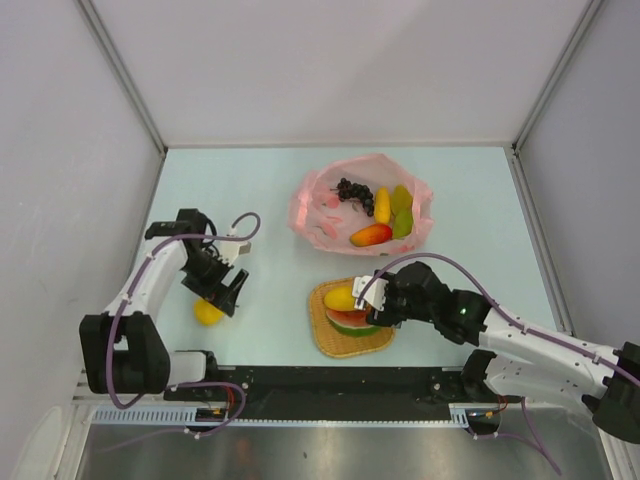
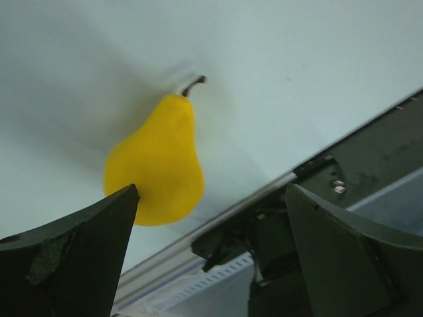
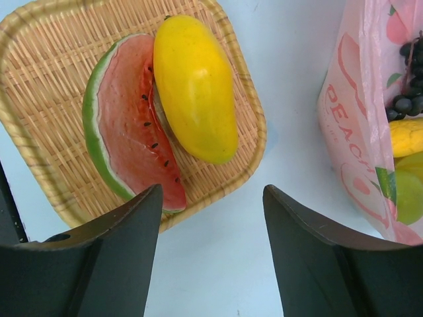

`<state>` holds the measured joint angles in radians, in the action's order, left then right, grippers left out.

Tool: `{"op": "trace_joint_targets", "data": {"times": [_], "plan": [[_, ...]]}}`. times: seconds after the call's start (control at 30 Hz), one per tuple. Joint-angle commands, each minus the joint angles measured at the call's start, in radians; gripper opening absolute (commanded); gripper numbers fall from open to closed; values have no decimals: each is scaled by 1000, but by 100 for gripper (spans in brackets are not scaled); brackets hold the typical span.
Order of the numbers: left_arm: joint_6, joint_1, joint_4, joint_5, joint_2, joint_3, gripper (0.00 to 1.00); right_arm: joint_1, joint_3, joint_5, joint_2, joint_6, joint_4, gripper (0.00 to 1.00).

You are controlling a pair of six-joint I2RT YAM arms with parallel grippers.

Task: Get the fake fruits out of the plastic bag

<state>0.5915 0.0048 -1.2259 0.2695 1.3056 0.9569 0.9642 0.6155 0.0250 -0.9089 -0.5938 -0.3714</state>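
Note:
The pink plastic bag lies open at the table's middle back. It holds a dark grape bunch, a yellow fruit, a green fruit and a red-orange fruit. A yellow pear-shaped fruit lies on the table at the left. My left gripper is open and empty right beside it; the left wrist view shows the fruit past the open gripper. My right gripper is open and empty at the right edge of the woven tray. In the right wrist view, this gripper hangs over bare table.
The tray holds a watermelon slice and a yellow mango. The bag's printed side and the grapes are at the right. The table's near edge rail runs close in front of the pear-shaped fruit. Grey walls enclose the table.

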Motion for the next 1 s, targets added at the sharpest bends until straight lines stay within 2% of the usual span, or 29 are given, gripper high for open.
{"op": "trace_joint_targets", "data": {"times": [0.0, 0.2, 0.33, 0.4, 0.53, 0.57, 0.63, 0.7, 0.73, 0.8, 0.9, 0.93, 0.97], "plan": [[51, 21, 188, -130, -25, -61, 100, -16, 33, 30, 7, 25, 32, 67], [68, 21, 310, -204, 130, -53, 98, -19, 23, 50, -10, 19, 45, 69], [125, 21, 315, -246, 136, -67, 96, -30, 12, 36, -10, 8, 65, 70], [157, 21, 302, -266, 123, -78, 91, -39, 6, 36, -7, 9, 71, 71], [214, 21, 301, -332, 107, -130, 71, -56, -20, 38, -1, 14, 89, 71], [221, 20, 308, -342, 110, -136, 62, -59, -28, 36, -2, 12, 94, 71], [231, 18, 304, -343, 129, -145, 57, -59, -33, 36, -5, 8, 101, 72], [223, 18, 272, -323, 144, -133, 41, -62, -34, 33, -7, 0, 109, 72], [215, 15, 255, -281, 155, -101, 27, -61, -33, 26, -8, -3, 118, 72], [186, 4, 186, -199, 156, -38, 18, -67, -33, 12, -4, -9, 130, 72], [174, -43, 70, 58, 138, 132, 14, -91, -27, -17, 2, 18, 146, 72], [159, -72, 59, 118, 132, 204, 10, -99, -23, -23, 4, 35, 149, 72], [136, -92, 68, 242, 118, 233, 8, -108, -19, -54, 2, 58, 149, 72]]}}
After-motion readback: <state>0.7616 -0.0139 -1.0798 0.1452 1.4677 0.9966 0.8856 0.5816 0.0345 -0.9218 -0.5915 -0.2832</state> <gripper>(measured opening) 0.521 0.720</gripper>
